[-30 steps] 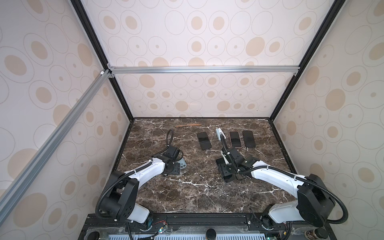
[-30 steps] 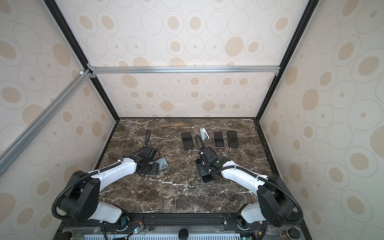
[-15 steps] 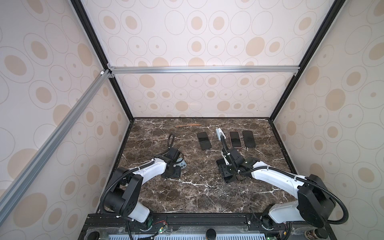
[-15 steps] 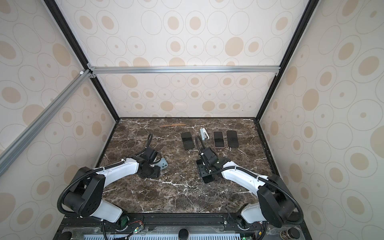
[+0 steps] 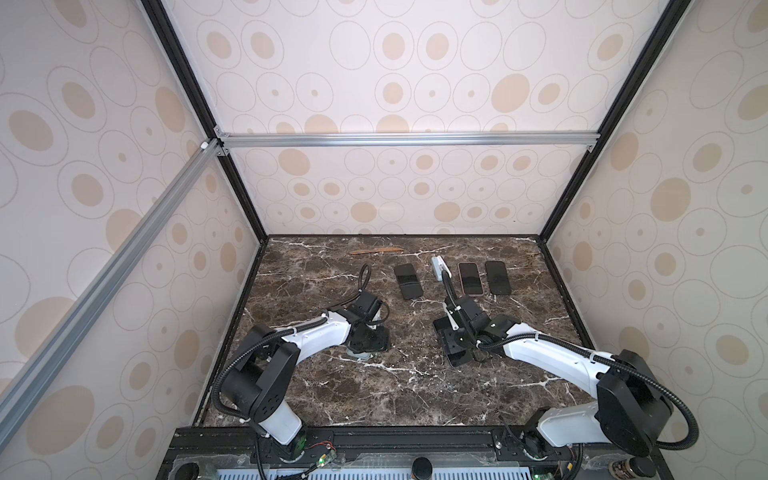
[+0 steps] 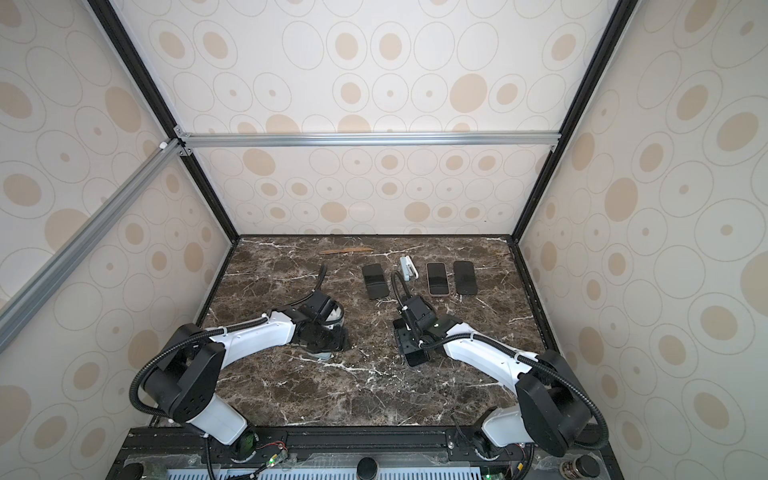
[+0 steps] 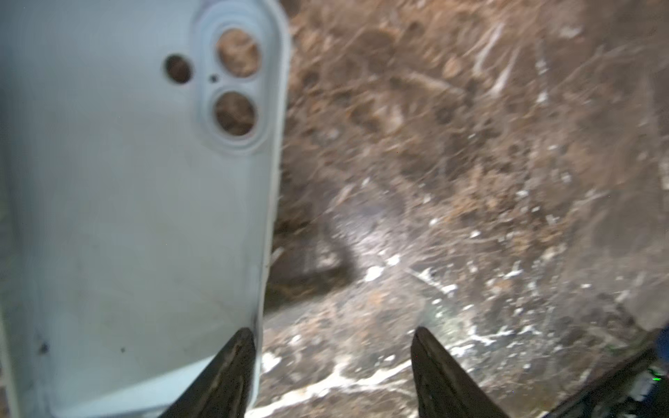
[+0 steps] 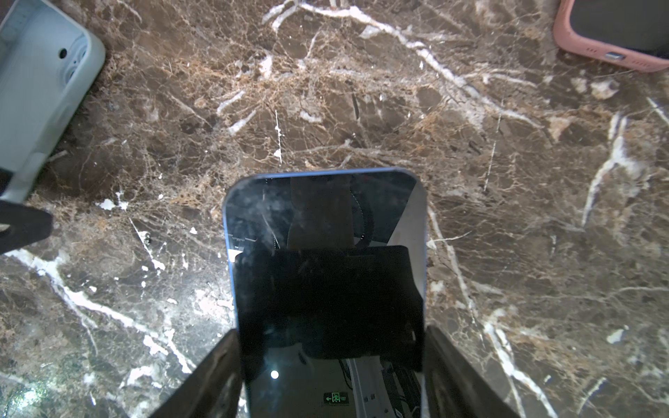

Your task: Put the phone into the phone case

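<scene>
phone (image 8: 325, 275): black screen up, blue frame, level, right of centre; phone case (image 7: 126, 199): pale grey-blue, empty, open side up, camera cutouts visible, lying left of centre

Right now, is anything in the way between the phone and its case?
Only bare marble lies between the phone and the case. The left gripper sits right at the case's edge, though.

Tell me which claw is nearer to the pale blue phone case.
Left. The left claw is right at the phone case, jaws open at its edge; the right claw is well apart from it, gripping the phone.
</scene>
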You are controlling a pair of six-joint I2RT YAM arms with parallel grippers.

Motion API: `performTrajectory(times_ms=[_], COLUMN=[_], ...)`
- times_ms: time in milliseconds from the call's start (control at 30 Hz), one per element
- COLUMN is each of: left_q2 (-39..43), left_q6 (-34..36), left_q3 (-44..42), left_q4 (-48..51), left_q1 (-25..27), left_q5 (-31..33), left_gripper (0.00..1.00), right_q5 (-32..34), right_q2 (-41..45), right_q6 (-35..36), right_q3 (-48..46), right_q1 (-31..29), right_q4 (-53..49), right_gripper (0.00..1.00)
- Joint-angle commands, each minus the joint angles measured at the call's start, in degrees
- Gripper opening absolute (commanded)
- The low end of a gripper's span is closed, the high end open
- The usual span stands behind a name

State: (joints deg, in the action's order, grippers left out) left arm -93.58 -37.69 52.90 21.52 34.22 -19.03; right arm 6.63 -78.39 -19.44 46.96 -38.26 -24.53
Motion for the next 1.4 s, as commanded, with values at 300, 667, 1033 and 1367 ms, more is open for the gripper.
performTrajectory(times_ms=[300,667,1033,1367], left_q2=[-12.95,-18.21,-15.44,-9.21], left_q6=[5.33,21.11,26.94,30.70], left_q3=[22.67,24.93,19.25,14.29], left_q4=[-2.92,3.32,4.62,3.33], left_q1=[-0.68,-11.87,-12.42,-12.43], left_q5=[3.68,11.97,20.71,14.81], left_gripper=[0.71,0.74,0.64,0.64], right_q5=[4.26,2.85,2.90,1.76], right_q2=[5.64,4.21,3.97,3.04], right_q6=[0.15,-0.95,-0.66,-1.16], right_q3=[-0.18,1.05,1.31,1.13], right_q1=[-0.18,-0.28,-0.32,-0.32], right_q4=[-3.54,-4.20,-4.37,-3.64], right_gripper=[0.35,0.36,0.36,0.36])
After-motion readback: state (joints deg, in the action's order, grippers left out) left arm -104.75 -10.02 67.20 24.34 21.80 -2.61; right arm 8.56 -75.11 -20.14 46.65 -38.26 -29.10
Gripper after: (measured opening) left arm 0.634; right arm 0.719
